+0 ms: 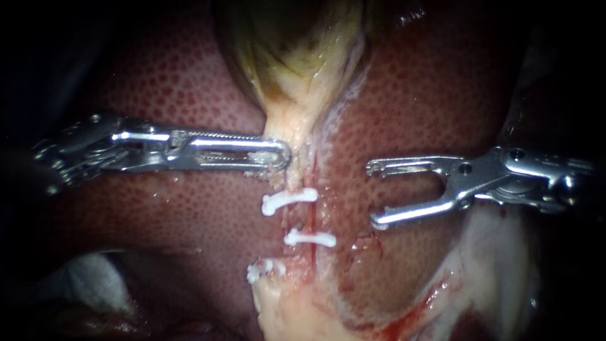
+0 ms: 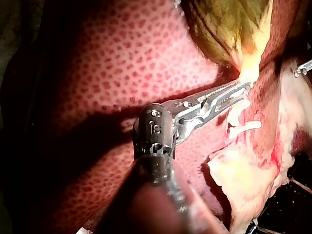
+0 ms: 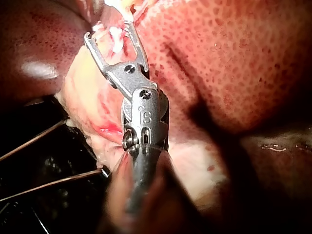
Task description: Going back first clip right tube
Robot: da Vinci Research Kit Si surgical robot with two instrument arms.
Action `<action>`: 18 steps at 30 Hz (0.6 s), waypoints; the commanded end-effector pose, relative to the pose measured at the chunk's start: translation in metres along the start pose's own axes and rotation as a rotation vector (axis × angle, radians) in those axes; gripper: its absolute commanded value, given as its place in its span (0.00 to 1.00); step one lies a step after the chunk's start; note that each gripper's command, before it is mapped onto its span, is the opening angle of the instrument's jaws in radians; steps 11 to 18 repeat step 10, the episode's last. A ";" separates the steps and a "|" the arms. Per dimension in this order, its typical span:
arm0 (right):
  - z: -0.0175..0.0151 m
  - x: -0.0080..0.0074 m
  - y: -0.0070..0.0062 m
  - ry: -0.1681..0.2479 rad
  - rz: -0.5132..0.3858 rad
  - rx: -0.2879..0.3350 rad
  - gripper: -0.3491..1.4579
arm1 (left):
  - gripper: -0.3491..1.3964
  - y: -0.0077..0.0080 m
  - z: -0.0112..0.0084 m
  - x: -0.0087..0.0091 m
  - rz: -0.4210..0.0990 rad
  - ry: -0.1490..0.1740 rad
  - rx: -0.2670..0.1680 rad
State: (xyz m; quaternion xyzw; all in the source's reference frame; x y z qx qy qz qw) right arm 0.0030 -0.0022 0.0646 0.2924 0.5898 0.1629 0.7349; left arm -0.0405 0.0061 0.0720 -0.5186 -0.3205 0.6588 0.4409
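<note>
The greenish gallbladder (image 1: 303, 50) narrows to a pale neck lying between lobes of the liver (image 1: 429, 95). Coming in from the left, my left instrument (image 1: 281, 153) has its jaws shut on that pale neck tissue; the left wrist view shows the same grip (image 2: 245, 86). Below it, three white clips (image 1: 289, 201) (image 1: 309, 239) (image 1: 262, 270) cross the pale tube strand (image 1: 303, 218). My right instrument (image 1: 374, 194) hangs over the liver to the right of the clips, its jaws wide open and empty. In the right wrist view the clips (image 3: 116, 40) lie just ahead of its open jaws (image 3: 108, 30).
Pale fatty tissue (image 1: 297, 309) lies below the lowest clip, with more at the lower right (image 1: 499, 265) beside a blood smear (image 1: 404, 322). White gauze (image 1: 88, 278) shows at the lower left. Thin wires (image 3: 39, 139) run beside the right instrument's shaft.
</note>
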 end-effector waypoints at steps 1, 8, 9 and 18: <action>0.0000 0.0001 0.0000 0.000 0.000 0.000 0.47 | 0.00 0.0000 0.0000 0.0000 0.000 0.000 0.001; 0.0001 0.0001 -0.0001 0.000 0.000 0.000 0.47 | 0.00 0.0000 0.0000 0.0000 0.000 -0.003 0.002; 0.0001 0.0001 -0.0001 0.000 0.000 0.000 0.47 | 0.00 0.0000 0.0000 0.0000 0.000 -0.003 0.002; 0.0001 0.0001 -0.0001 0.000 0.000 0.000 0.47 | 0.00 0.0000 0.0000 0.0000 0.000 -0.003 0.002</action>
